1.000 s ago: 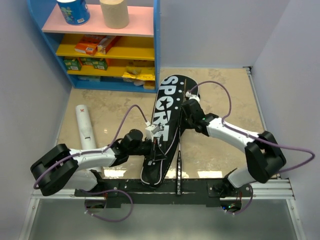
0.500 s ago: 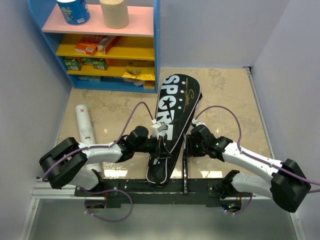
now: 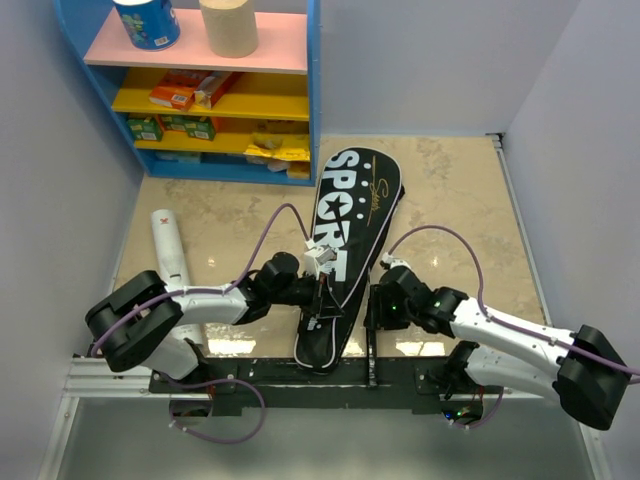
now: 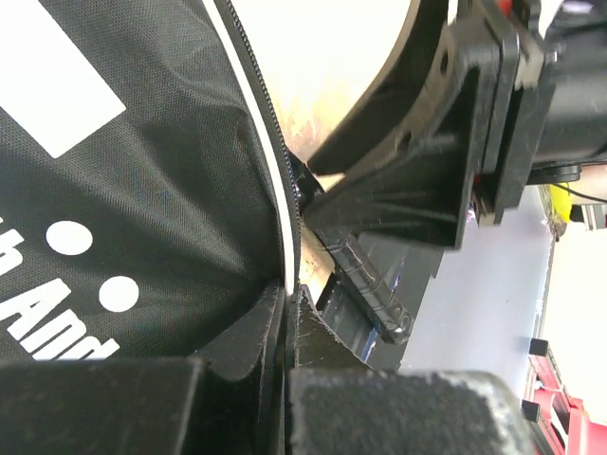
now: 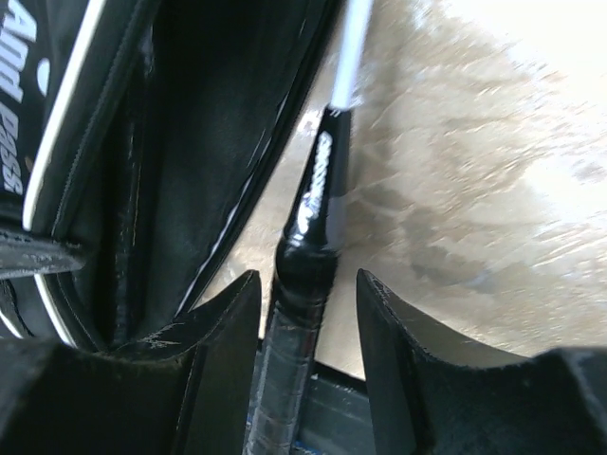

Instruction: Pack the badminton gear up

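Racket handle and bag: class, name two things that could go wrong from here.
1. The right hand straddles the racket handle, open with gaps either side; closing off-centre could nudge the handle aside.
2. The left hand pinches only the thin edge of the bag; that edge could slip free, letting the opening close.

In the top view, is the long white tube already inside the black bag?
No, the long white tube lies uncovered well to the left of the black bag, not touching it.
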Controlling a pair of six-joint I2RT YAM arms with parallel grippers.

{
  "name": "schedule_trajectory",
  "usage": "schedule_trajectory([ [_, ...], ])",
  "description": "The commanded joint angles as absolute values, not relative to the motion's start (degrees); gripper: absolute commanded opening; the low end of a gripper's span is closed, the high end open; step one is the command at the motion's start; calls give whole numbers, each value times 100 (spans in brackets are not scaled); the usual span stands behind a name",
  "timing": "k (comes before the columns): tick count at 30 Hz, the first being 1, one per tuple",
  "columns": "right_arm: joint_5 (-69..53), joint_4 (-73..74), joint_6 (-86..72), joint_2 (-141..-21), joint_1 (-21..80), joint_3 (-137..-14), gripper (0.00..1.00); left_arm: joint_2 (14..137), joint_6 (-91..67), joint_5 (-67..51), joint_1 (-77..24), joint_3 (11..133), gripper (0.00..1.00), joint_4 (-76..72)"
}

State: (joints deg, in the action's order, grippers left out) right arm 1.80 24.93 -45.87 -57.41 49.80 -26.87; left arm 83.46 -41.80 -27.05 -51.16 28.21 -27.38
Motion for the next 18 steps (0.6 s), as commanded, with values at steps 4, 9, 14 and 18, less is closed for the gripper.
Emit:
schedule_trajectory([
  [4,369,2365,-5176,-6038,5519,-2611,48,8376,-4149,-2909,-5142,2971,0,-3331],
  [9,430,2057,-5379,-6520,5721,-2488,43,8367,-4140,-2927,-5142,2927,0,-3349],
  [14,703,1925,-5563,-6785,5748,-2540,12,8358,-4157,-3023,-5150,2857,0,-3375],
  [18,931,1872,-5581,-6961,5748,-2776,0,8385,-4096,-3102,-5150,2725,0,-3392],
])
